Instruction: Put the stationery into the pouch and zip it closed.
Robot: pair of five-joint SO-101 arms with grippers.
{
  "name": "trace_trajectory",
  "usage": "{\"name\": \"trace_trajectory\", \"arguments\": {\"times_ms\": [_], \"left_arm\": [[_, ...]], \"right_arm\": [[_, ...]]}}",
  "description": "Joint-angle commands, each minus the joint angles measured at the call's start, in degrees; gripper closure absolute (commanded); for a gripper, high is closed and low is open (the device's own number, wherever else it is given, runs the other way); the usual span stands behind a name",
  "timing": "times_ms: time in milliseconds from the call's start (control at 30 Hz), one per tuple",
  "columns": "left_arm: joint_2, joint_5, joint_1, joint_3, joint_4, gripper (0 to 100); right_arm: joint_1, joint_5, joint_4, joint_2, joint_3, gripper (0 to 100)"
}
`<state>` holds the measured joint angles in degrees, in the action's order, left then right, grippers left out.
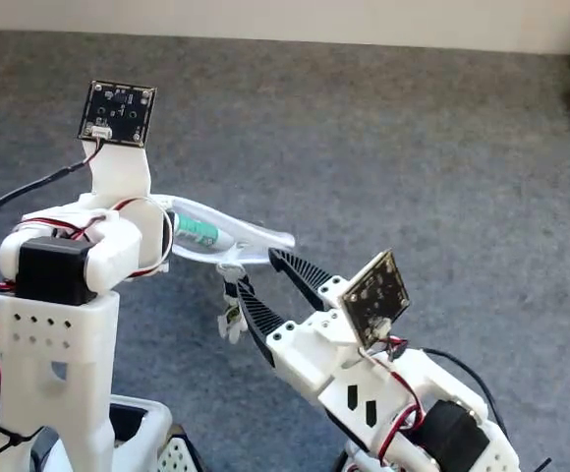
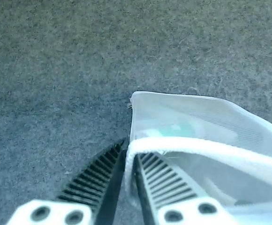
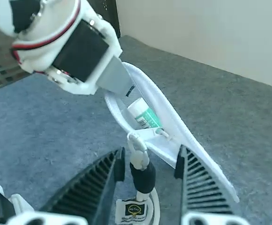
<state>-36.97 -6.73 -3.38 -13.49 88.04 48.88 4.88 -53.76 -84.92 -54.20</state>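
A white mesh pouch [image 1: 228, 236] hangs above the grey carpet, with its rim [image 2: 183, 146] pinched in my left gripper [image 2: 130, 152], which is shut on it. Inside the pouch lies a white and green tube [image 3: 143, 115]. The zipper pull [image 3: 140, 171], a white cord with a black sleeve and a small tag [image 3: 133, 208], dangles below the pouch's near end. My right gripper [image 3: 149, 163] is open, its black fingers on either side of the pull without touching it. In the high view the right gripper [image 1: 256, 269] sits just under the pouch.
Grey carpet [image 1: 413, 147] covers the whole surface. The left arm's white body [image 1: 79, 265] stands at the left, close to the pouch. A pale wall [image 3: 211, 33] runs along the carpet's far edge.
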Motion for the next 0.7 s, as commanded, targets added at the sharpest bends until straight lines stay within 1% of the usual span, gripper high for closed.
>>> {"name": "trace_trajectory", "arguments": {"times_ms": [0, 67, 167, 267, 433, 533, 667], "left_arm": [[1.80, 0.09, 0.84, -1.19, -0.18, 99], [1.71, 0.09, 0.84, -2.15, -0.18, 99], [1.71, 0.09, 0.92, -2.59, -0.18, 99], [1.71, 0.09, 0.92, -2.59, -0.18, 99], [1.71, 0.09, 0.92, -2.51, -0.18, 99], [1.71, 0.09, 0.92, -2.51, -0.18, 99], [1.71, 0.09, 0.92, -2.51, -0.18, 99]], "right_arm": [[0.48, 2.02, 1.19, 0.13, -0.57, 83.3], [0.57, 1.93, 1.89, -0.13, -2.86, 83.3], [0.75, 1.93, -0.84, -0.22, -4.62, 83.3], [0.75, 1.93, -3.30, -2.07, -1.19, 83.3], [1.19, 1.85, -4.88, -9.27, 2.86, 83.3], [5.05, 1.67, -5.14, -11.47, 2.59, 83.3], [10.15, 1.85, -7.34, -10.15, -1.01, 83.3]]}}
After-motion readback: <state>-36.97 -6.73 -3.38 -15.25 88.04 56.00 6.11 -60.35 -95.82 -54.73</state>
